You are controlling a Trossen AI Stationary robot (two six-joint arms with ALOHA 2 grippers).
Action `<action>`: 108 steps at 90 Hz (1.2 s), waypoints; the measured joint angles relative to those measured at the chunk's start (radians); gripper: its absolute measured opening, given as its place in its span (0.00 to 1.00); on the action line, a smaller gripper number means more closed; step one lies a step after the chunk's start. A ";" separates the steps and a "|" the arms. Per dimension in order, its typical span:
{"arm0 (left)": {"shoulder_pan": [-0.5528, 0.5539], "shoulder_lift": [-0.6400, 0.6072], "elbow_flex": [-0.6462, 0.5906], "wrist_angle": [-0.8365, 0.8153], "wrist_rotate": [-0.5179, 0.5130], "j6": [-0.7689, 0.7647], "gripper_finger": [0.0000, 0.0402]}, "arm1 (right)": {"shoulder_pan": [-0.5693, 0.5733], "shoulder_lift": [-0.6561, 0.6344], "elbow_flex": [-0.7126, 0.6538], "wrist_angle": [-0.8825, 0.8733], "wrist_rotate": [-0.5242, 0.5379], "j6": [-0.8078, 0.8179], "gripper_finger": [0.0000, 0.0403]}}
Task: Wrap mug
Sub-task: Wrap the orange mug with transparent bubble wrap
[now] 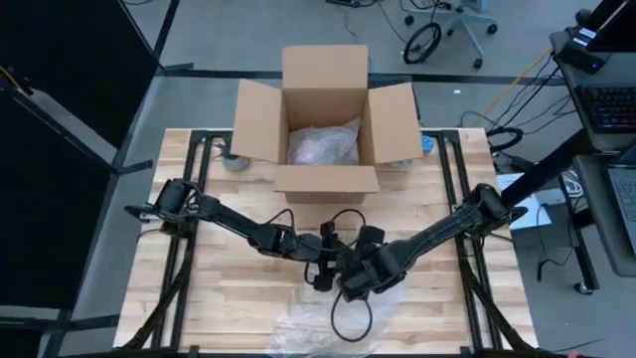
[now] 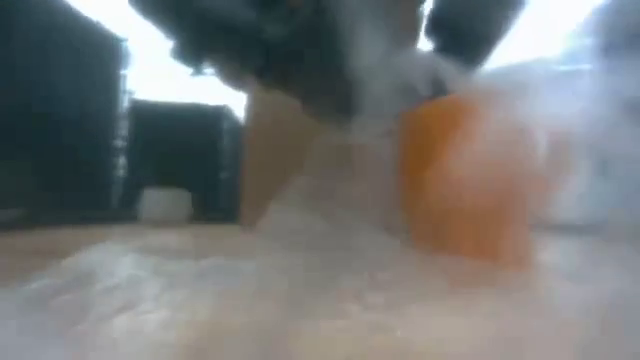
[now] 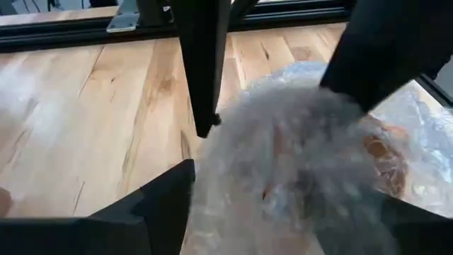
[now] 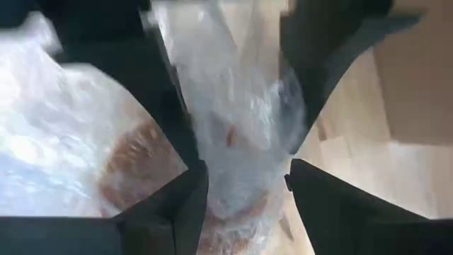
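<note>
I see both grippers together at the near middle of the counter [image 1: 199, 288]. The mug [image 2: 465, 180], orange, sits there under the bubble wrap [image 3: 297, 142]. My right gripper [image 4: 244, 180] is grasping the wrap; my left gripper [image 3: 283, 195] is released around the bundle.

You have the open cardboard box [image 1: 326, 119] at the table's [image 1: 199, 298] far edge, centred, with a wrapped bundle [image 1: 323, 146] lying inside it. Nearer you, both arms meet at the table's middle: the left gripper [image 1: 323, 275] just left of the right gripper [image 1: 350, 288]. The bubble wrap [image 1: 323, 333] lies under them, reaching the near edge, with the mug [image 2: 465, 180] in it.
</note>
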 joint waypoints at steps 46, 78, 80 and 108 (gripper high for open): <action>0.000 0.000 -0.001 0.001 0.000 0.003 0.59 | 0.018 -0.094 0.011 -0.068 0.022 0.047 0.46; 0.000 0.001 -0.002 0.014 0.009 0.003 0.59 | -0.007 -0.138 -0.074 -0.040 0.132 0.048 0.46; 0.000 0.001 -0.002 0.014 0.009 0.003 0.59 | -0.007 -0.137 -0.093 -0.008 0.126 0.046 0.46; 0.000 0.001 -0.002 0.014 0.011 0.003 0.59 | 0.016 -0.136 -0.395 0.343 -0.026 0.135 0.46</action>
